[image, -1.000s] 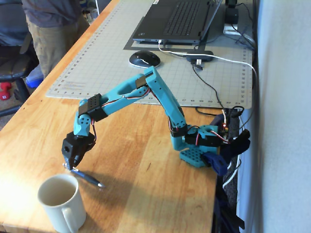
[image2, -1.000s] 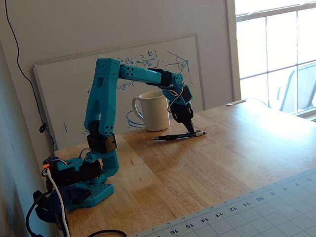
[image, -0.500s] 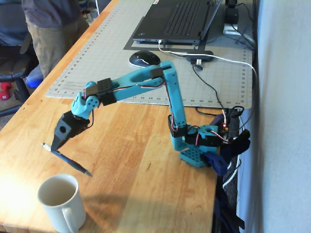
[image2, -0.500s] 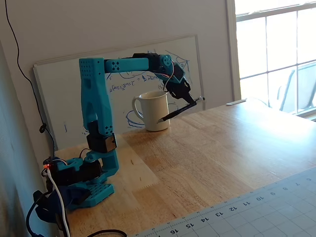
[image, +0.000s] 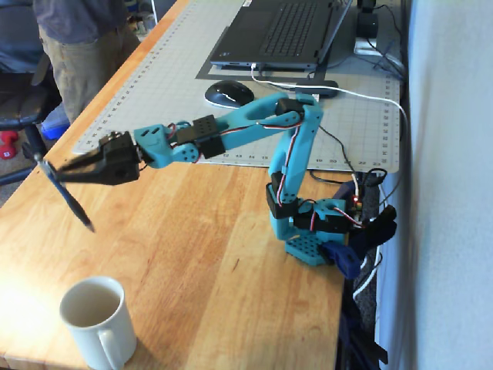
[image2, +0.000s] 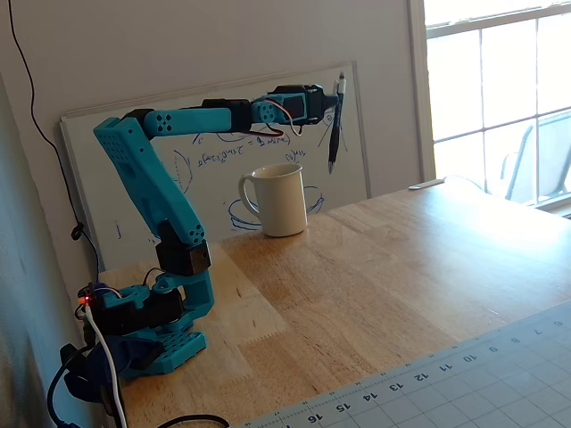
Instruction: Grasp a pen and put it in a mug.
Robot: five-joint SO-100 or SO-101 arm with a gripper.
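The slim dark blue pen (image: 65,193) hangs in the air, gripped near its upper end by my black gripper (image: 63,169), which is shut on it. In a fixed view the pen (image2: 335,125) hangs nearly upright, tip down, held by the gripper (image2: 332,102). The cream-white mug (image: 96,321) stands upright on the wooden table near its front edge. The pen is above the table and well clear of the mug's rim. In the same fixed view the mug (image2: 278,200) stands below and left of the pen, handle to the left.
The arm's blue base (image: 308,231) is clamped at the table's right edge. A cutting mat (image: 177,85), a laptop (image: 285,35) and a mouse (image: 228,93) lie at the back. A person (image: 77,46) stands at the far left. A whiteboard (image2: 223,160) leans on the wall.
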